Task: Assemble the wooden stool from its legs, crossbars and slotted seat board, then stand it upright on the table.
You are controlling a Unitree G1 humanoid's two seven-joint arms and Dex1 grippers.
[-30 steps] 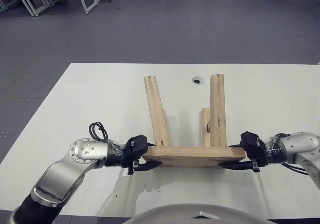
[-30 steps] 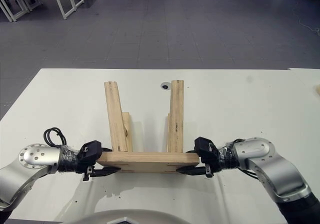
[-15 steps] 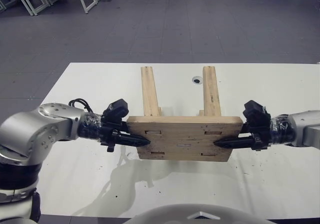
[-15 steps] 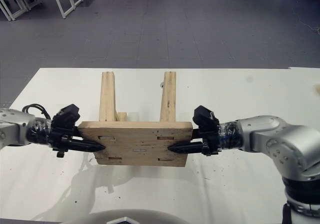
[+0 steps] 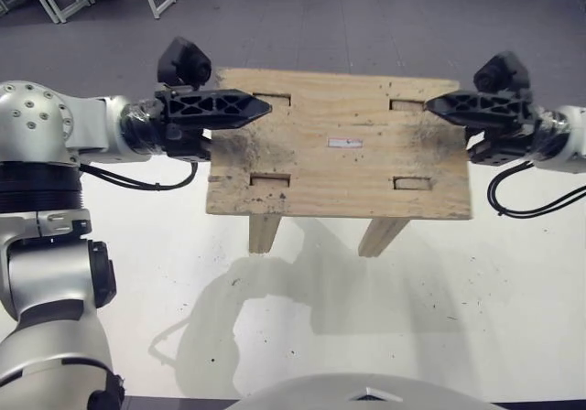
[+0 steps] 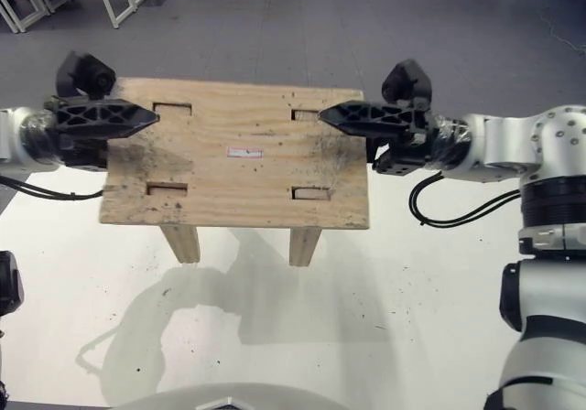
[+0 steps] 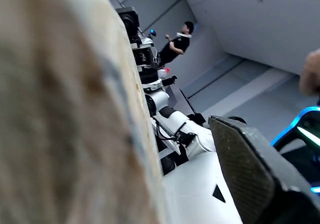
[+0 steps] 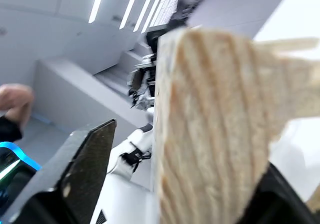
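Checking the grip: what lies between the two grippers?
The slotted seat board, held at its ends by the left gripper and right gripper; left eye view.

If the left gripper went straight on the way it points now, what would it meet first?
The seat board: the left gripper straddles its edge, pointing across the top towards the right gripper. How deep the edge sits between the fingers is unclear.

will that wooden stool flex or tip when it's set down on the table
Probably stiff: the pale wooden stool, with its thick slotted seat, spans flat between the left gripper and right gripper without sagging. Likely steady once down, its legs sitting near the corners.
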